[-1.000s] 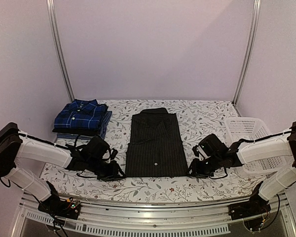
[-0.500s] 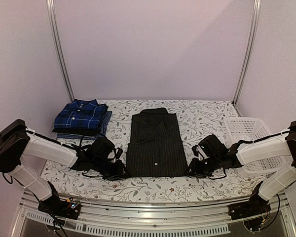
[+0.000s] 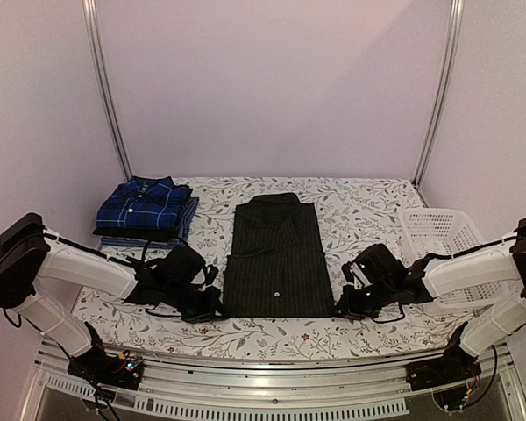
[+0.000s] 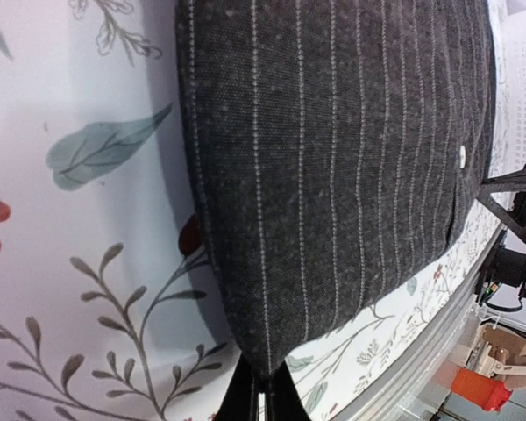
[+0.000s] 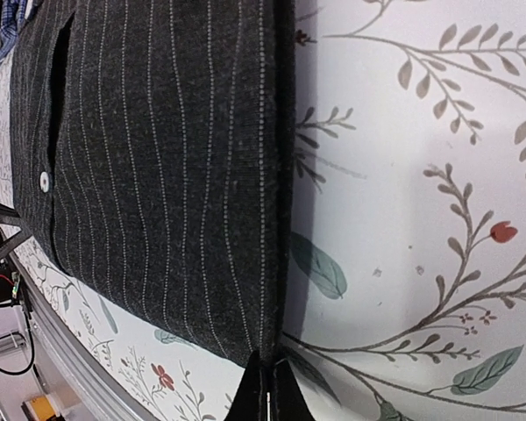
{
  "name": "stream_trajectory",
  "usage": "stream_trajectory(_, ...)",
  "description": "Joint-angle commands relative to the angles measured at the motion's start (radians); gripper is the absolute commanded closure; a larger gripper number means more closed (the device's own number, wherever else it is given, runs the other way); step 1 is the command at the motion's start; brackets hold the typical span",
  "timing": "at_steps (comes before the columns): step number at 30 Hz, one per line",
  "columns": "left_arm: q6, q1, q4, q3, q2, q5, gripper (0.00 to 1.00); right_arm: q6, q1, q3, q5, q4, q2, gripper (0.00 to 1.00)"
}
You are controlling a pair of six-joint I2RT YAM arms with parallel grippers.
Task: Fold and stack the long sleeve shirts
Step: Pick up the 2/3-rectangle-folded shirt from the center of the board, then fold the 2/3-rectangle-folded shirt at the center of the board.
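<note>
Left gripper (image 3: 212, 309) and right gripper (image 3: 342, 307) each pinch a bottom hem corner of the black pinstripe shirt (image 3: 276, 254); I read its long axis running up-frame, away from both.

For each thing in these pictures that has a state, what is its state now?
black pinstripe shirt: flat, folded to a long rectangle, not yet folded across.
plaid shirt: folded, on top of a stack, far left.
basket: upright, at the right edge.
left pincer: shut on the pinstripe shirt's near left corner.
right pincer: shut on its near right corner.
</note>
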Motion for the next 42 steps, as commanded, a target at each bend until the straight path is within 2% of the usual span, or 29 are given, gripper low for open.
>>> stream_trajectory(1,-0.004,-0.053,-0.13,-0.001,-0.092,-0.044,1.0,0.007,0.034,-0.033,0.006,-0.059,-0.09,1.0)
stream_trajectory(7,-0.075,-0.17,-0.311,0.002,-0.271,-0.116,1.0,0.068,0.125,-0.033,0.046,-0.174,-0.287,1.0)
stream_trajectory(10,-0.115,-0.24,-0.442,0.077,-0.358,-0.159,1.0,0.106,0.173,0.017,0.077,-0.281,-0.382,1.0)
stream_trajectory(13,-0.114,-0.251,-0.605,0.207,-0.406,-0.216,1.0,0.117,0.175,0.141,0.109,-0.385,-0.454,1.0)
stream_trajectory(15,-0.065,-0.193,-0.644,0.288,-0.408,-0.228,1.0,0.09,0.156,0.24,0.15,-0.422,-0.448,1.0)
stream_trajectory(17,0.018,-0.084,-0.623,0.343,-0.379,-0.175,1.0,0.018,0.074,0.33,0.116,-0.415,-0.392,1.0)
stream_trajectory(20,0.161,0.099,-0.559,0.41,-0.281,-0.119,1.0,-0.124,-0.049,0.453,0.098,-0.346,-0.218,1.0)
stream_trajectory(23,0.256,0.279,-0.423,0.449,-0.113,-0.002,1.0,-0.211,-0.179,0.559,0.013,-0.227,0.01,1.0)
stream_trajectory(26,0.328,0.366,-0.338,0.554,0.099,0.043,1.0,-0.25,-0.244,0.702,-0.011,-0.168,0.239,1.0)
stream_trajectory(28,0.357,0.409,-0.331,0.646,0.25,0.107,1.0,-0.264,-0.269,0.797,-0.031,-0.164,0.418,1.0)
stream_trajectory(32,0.374,0.449,-0.287,0.757,0.458,0.189,1.0,-0.266,-0.305,0.914,-0.056,-0.175,0.623,1.0)
stream_trajectory(36,0.374,0.452,-0.277,0.783,0.491,0.208,1.0,-0.258,-0.315,0.907,-0.047,-0.17,0.661,1.0)
stream_trajectory(42,0.365,0.455,-0.269,0.771,0.461,0.191,1.0,-0.265,-0.315,0.872,-0.018,-0.167,0.604,1.0)
